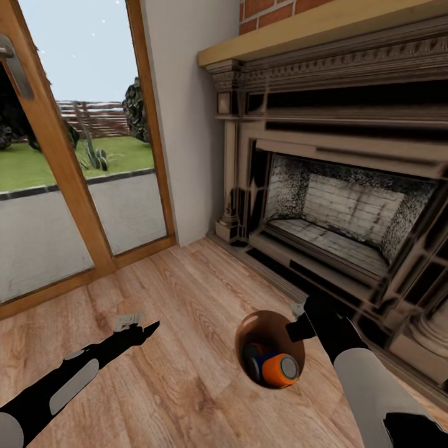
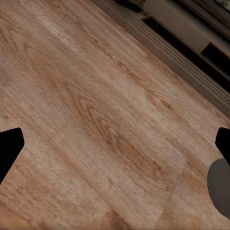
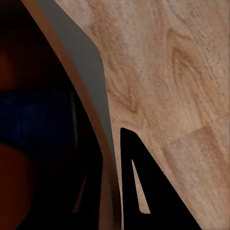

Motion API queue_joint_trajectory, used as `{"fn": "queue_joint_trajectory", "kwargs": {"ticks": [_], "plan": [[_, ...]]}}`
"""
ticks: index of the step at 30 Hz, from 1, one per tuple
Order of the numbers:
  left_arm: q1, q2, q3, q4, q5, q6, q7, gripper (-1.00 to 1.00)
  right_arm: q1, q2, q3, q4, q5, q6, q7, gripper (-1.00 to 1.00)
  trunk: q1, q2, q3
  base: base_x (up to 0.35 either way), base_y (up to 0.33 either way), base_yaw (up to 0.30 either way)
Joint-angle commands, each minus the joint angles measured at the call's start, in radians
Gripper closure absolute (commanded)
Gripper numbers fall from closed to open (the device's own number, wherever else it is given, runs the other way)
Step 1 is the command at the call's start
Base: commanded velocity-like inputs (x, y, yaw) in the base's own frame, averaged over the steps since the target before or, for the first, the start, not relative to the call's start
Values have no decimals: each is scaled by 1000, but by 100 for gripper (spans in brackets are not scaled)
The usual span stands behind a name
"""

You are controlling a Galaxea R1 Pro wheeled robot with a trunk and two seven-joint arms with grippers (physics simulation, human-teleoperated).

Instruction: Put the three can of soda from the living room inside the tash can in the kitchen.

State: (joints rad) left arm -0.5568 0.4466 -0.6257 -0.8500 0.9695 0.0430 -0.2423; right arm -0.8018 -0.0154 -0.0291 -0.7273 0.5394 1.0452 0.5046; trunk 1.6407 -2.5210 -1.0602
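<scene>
Living room plank floor (image 1: 186,348) by fireplace (image 1: 336,205) | trash can (image 1: 249,333) holding orange can (image 1: 279,369) and blue can (image 1: 252,356) | right fingers (image 3: 132,191) pinching rim; left fingers (image 2: 8,148) wide | light, rigid, likely tippy; best gripped at rim.

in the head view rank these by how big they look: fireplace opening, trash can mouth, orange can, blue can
1. fireplace opening
2. trash can mouth
3. orange can
4. blue can, though it is partly hidden behind the orange one, so the last two are unsure.
</scene>
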Motion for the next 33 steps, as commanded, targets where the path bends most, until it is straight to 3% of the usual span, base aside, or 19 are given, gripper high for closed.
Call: {"fn": "queue_joint_trajectory", "kwargs": {"ticks": [1, 7, 19, 22, 28, 33], "plan": [[0, 0, 0, 0, 0, 0, 0, -100, 0, -2, -24, 0, -10, 2, 3, 100, 0, 0, 0, 0, 0, 0], [0, 0, 0, 0, 0, 0, 1, -100, 0, -16, -80, 23, -11, 2, 4, 100, 0, 0, 0, 0, 0, 0], [0, -2, -1, 1, 1, 0, 8, -100, -20, -86, -110, 72, -12, 2, 56, 100, 0, 0, 0, 0, 0, 0], [0, -2, -1, 2, 1, 0, 10, -100, -107, -116, -127, 199, -11, 2, 62, 100, 0, 0, 0, 0, 0, 0], [0, -3, -1, 2, 2, 0, 11, -100, -231, -131, -131, 384, -10, 2, 56, 100, 0, 0, 0, 0, 0, 0], [0, -3, -2, 5, 2, 0, 11, -100, -249, -127, -128, 418, -8, 2, 52, 100, 0, 0, 0, 0, 0, 0]]}}
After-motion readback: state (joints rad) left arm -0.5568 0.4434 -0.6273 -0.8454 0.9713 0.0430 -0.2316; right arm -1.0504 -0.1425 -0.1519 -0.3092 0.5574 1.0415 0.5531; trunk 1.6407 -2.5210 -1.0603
